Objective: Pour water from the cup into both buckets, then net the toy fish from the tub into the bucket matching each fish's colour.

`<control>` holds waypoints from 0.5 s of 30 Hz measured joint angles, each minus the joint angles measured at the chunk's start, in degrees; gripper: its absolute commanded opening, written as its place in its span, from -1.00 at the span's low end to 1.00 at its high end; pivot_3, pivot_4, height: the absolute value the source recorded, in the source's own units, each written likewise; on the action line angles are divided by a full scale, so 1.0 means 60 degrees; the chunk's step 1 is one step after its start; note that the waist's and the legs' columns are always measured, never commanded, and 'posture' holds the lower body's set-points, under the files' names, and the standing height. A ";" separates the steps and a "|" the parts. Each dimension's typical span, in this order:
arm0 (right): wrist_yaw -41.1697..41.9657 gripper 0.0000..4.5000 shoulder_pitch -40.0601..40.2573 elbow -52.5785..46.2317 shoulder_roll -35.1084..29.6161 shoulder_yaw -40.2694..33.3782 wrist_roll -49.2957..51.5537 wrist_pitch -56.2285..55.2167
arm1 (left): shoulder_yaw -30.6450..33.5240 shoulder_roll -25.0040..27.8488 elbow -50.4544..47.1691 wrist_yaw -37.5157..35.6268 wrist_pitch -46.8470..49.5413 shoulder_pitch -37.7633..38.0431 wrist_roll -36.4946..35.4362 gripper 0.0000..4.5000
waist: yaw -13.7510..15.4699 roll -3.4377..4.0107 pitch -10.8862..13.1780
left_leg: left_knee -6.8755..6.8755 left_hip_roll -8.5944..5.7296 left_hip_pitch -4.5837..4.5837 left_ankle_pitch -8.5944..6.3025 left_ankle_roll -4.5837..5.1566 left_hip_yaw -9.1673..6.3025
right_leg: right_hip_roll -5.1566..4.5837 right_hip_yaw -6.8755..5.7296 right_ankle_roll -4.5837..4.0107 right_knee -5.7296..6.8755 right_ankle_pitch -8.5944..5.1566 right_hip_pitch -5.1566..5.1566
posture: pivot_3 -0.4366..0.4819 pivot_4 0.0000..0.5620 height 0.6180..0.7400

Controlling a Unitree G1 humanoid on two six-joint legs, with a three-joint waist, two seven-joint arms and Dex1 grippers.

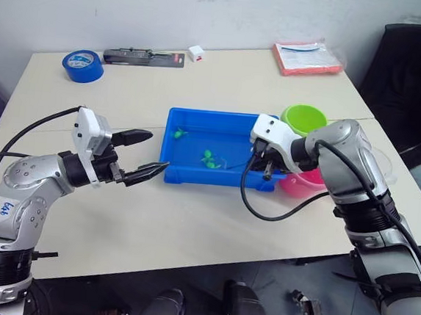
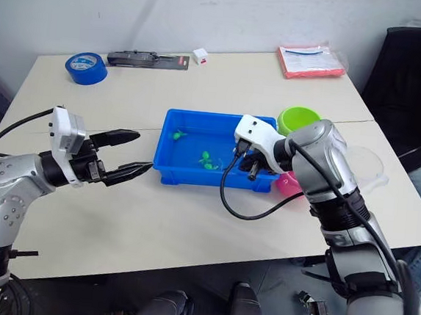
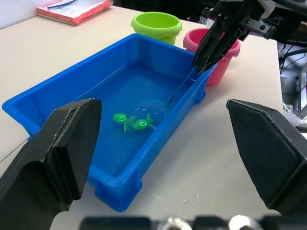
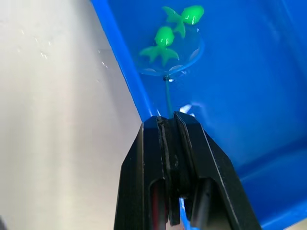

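The right gripper [image 4: 172, 120] is pinched tight on the thin dark stick of the net [image 4: 173, 60], whose hoop lies in the tub [image 1: 168, 154], under or right beside two green fish [image 4: 175, 28] near the middle of the tub floor; whether the mesh is beneath them cannot be told. A third green fish [image 1: 179, 133] sits apart toward the tub's far left corner, and no pink fish can be made out. The left gripper [image 1: 143, 154] hangs spread wide and empty over the table [image 1: 190, 222], just beside the tub's left wall. The green bucket [image 1: 303, 118] and the pink bucket [image 3: 225, 60] stand at the tub's right end, the pink one largely behind the right arm. The fish look very light and smooth, so they would likely slide off the shallow mesh if the hoop tilts or jerks. The stick is slender and probably flexes a little, so holding it near its end, as now, gives reach but lets the hoop wobble. A level, slow lift seems wise. The green pair belong in the green bucket, which stands farther from the robot than the pink one.
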 measured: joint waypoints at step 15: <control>-0.1678 -0.65 0.0110 -0.0691 -0.0483 -0.1263 0.2415 0.1509 | -0.0163 0.0132 0.0528 -0.0341 -0.0042 -0.0758 -0.0033 1.00 | 0.0008 0.0000 0.0000 | -0.0002 -0.0001 0.0000 -0.0001 0.0001 -0.0001 | -0.0002 -0.0003 0.0000 0.0000 0.0000 0.0000 | -0.05 -0.47 1.00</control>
